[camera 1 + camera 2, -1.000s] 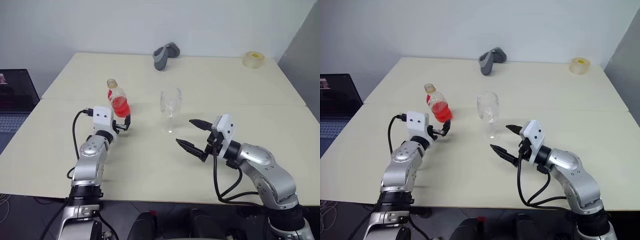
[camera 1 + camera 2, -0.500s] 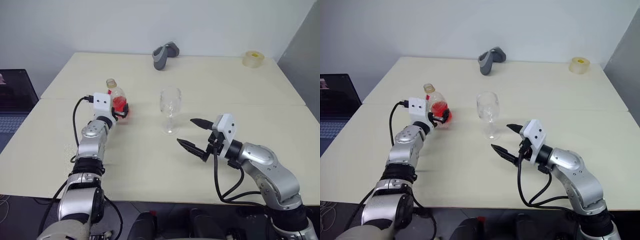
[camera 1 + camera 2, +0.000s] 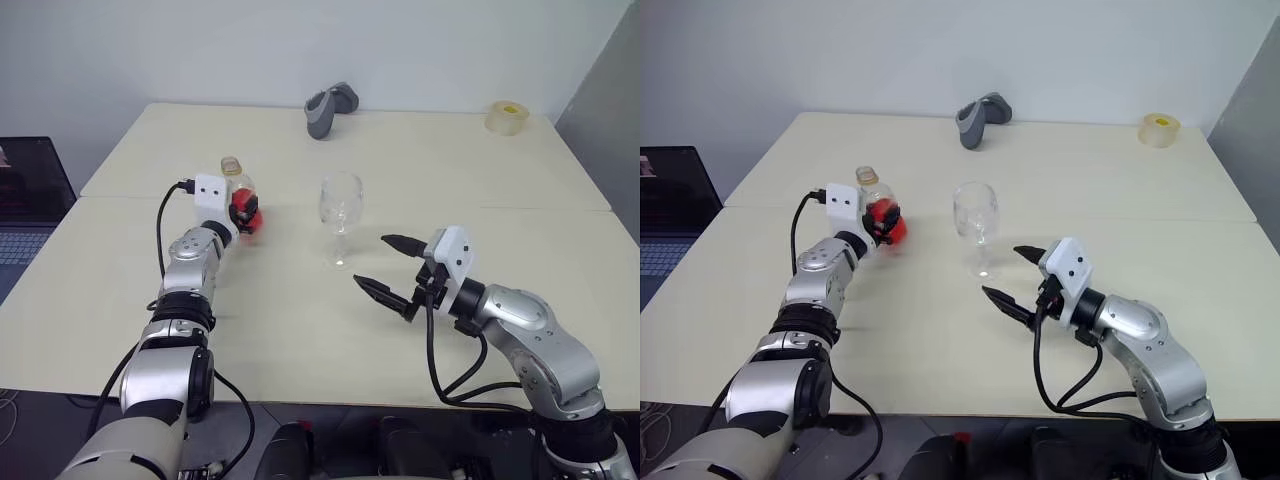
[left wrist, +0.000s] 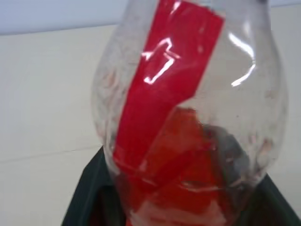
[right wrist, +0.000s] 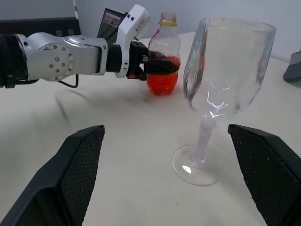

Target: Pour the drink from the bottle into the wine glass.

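The left gripper (image 5: pixel 153 63) pinches the bulbous lower body of the bottle (image 5: pixel 164 56), which stands upright on the table (image 3: pixel 300 320), left of the glass (image 3: pixel 341 215) and near it, with the drink (image 5: pixel 162 80) low inside. The glass stands upright and empty at the table's middle. The right gripper (image 3: pixel 390 268) hangs just near and right of the glass, fingers spread wide, touching nothing.
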Controlling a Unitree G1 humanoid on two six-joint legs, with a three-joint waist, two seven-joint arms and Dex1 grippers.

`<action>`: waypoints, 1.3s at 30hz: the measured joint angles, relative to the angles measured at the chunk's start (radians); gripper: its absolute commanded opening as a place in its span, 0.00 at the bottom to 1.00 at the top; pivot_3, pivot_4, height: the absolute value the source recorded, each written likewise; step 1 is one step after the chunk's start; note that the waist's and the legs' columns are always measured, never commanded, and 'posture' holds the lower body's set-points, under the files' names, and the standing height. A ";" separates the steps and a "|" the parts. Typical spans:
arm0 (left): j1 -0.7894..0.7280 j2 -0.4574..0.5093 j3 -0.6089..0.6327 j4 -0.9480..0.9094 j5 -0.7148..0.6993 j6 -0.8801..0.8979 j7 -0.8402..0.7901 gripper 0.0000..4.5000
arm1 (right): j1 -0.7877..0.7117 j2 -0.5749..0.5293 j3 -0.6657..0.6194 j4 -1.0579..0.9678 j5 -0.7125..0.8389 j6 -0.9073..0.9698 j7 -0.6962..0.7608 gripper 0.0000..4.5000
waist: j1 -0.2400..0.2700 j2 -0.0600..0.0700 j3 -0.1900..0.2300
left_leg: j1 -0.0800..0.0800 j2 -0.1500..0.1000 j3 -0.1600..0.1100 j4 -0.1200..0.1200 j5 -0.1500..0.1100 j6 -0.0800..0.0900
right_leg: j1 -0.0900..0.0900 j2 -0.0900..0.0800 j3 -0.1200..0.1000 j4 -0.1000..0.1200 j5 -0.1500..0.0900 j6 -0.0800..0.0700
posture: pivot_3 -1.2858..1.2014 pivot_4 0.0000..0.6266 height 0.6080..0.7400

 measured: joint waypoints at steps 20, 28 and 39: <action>-0.128 0.122 -0.359 -0.216 0.380 -0.281 -0.094 0.28 | -0.089 0.010 -0.039 -0.038 0.058 0.052 -0.079 1.00 | -0.002 -0.001 0.001 | -0.002 -0.001 0.000 0.000 0.000 0.000 | 0.000 0.000 0.000 -0.004 0.001 0.001 | 0.52 0.24 1.00; -0.224 0.163 -0.456 -0.040 0.576 -0.509 0.036 0.28 | -0.123 0.037 -0.004 -0.015 0.034 0.051 -0.114 1.00 | -0.001 -0.001 0.001 | -0.007 -0.001 0.000 0.000 0.000 0.000 | -0.005 0.000 0.000 -0.003 0.001 0.001 | 0.52 0.24 1.00; -0.296 0.196 -0.518 0.072 0.743 -0.637 0.232 0.26 | -0.140 0.051 0.013 -0.009 0.022 0.051 -0.141 1.00 | -0.001 -0.001 0.001 | -0.011 -0.001 0.004 0.001 0.000 0.000 | -0.015 0.000 0.003 0.005 0.001 0.001 | 0.52 0.24 1.00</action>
